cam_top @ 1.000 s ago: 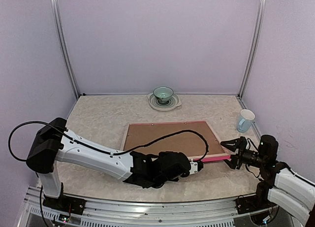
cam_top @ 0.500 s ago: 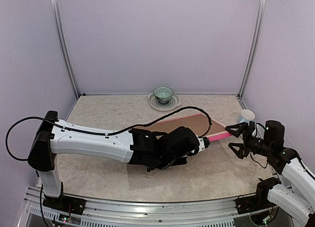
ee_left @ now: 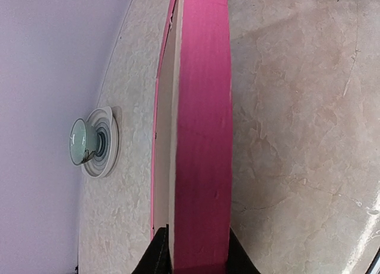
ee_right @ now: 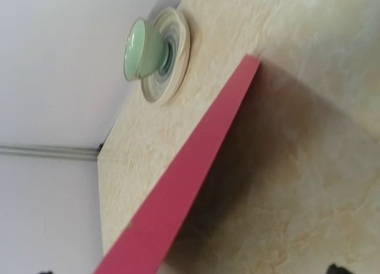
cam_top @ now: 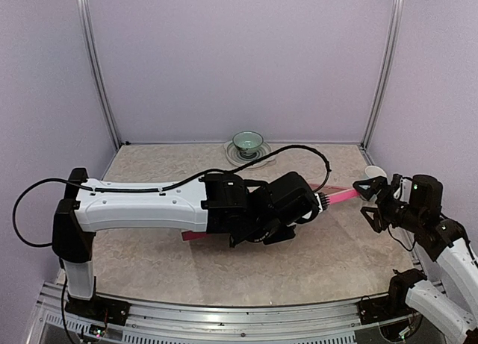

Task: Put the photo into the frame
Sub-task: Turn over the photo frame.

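Grips the frame [cam_top: 340,195] by its pink rim in the clamped left tool [cam_top: 317,203]. Holds it on edge over the bench [cam_top: 321,266] middle, long axis left to right, right end higher, pointing at the right edge. Presents the right tool [cam_top: 370,204] wide open just beyond that end, apart.

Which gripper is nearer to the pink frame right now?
Left. The left gripper is clamped on the rim of the pink frame; the right gripper stands open at its right end, not gripping it.
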Controlling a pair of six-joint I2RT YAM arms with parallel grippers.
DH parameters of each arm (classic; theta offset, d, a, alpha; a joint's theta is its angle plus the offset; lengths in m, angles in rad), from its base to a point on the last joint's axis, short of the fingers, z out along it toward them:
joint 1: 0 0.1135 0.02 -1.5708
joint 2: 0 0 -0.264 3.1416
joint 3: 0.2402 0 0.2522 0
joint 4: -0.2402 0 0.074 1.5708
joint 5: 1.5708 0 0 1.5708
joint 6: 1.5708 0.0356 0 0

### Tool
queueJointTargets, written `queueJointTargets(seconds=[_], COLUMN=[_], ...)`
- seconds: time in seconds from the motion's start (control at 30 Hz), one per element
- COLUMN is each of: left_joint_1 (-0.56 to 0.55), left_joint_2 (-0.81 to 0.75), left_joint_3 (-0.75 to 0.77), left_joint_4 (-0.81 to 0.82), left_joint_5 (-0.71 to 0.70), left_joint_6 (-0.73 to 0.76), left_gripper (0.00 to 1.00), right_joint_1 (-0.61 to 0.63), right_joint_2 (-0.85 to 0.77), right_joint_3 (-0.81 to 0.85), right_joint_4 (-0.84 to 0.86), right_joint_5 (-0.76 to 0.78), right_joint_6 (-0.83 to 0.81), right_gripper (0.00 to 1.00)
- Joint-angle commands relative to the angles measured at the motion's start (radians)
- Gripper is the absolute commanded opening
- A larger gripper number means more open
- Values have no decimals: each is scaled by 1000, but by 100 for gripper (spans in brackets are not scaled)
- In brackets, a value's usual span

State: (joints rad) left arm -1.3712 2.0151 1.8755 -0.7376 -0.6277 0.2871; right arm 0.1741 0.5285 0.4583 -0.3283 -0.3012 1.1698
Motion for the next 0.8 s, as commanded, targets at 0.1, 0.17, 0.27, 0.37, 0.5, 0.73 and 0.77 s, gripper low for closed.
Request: queueJointTargets(seconds=[0.1,0.17,0.27,0.37,0.5,0.73,0.77], left_joint_1=[30,26,28,50,99,188,192], left_joint_2=[-75,-88,-100,-116,-152,-221,-226], left_joint_3=[60,50,52,70,76,67,64], left_joint_4=[56,62,53,32,23,45,50], left_joint_5=[-63,-61,-57,-34,38,193,199], left_joint_6=[-153,-152,-172,-211,-280,-422,-429], left_gripper=[0,0,0,0,0,0,0], right_joint_1=[-4,-4,-4,-4,-4,-3,-4], right_joint_2=[-49,-41,-13,12,21,17,16], right_joint_3=[68,90,125,155,169,149,146], right_joint_4=[-171,-165,-161,-167,-166,-149,-147], right_joint_5=[193,207,220,236,235,204,201], right_joint_6=[-16,-20,-39,-69,-87,-87,-87], right_gripper=[99,99,99,99,99,99,99])
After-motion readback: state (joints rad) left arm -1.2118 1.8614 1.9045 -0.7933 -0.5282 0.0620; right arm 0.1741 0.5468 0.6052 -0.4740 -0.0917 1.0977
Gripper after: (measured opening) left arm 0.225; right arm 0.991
